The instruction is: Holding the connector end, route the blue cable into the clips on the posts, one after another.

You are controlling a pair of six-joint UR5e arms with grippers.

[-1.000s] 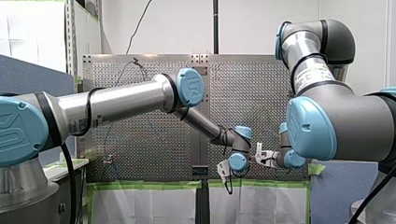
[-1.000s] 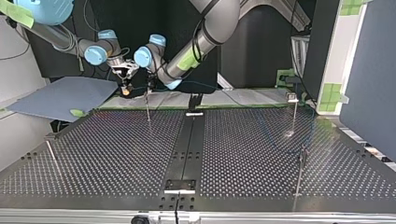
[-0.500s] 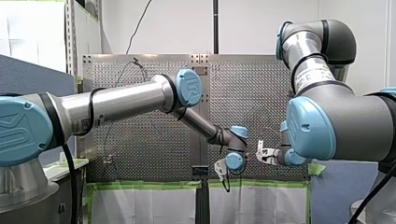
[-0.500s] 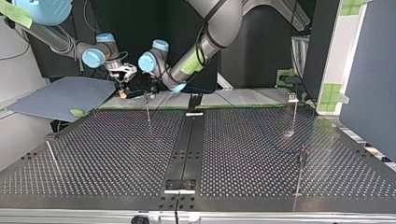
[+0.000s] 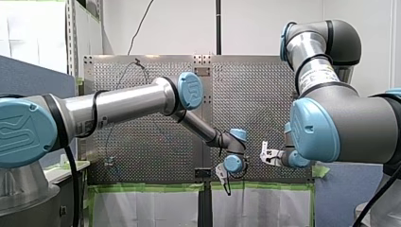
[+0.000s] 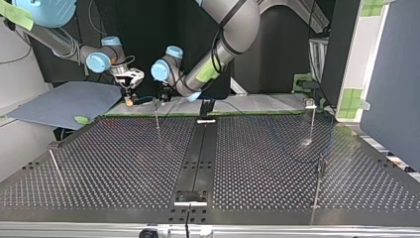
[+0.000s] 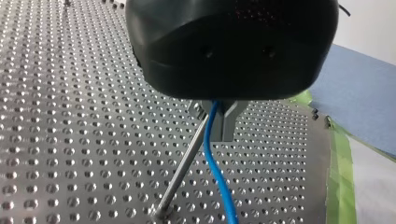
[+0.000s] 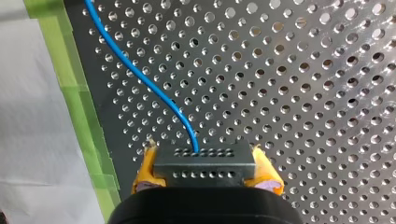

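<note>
Right wrist view: right pincer grips connector, blue cable leading ahead; left wrist view: left pincer clenched on it beside post. Advise: hold tension, seat squarely in clip.

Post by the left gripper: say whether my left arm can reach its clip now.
Likely yes: the post rises right beside the fingers of my left gripper, which hold the blue cable, with nothing between. The clip itself is hidden behind the gripper.
</note>
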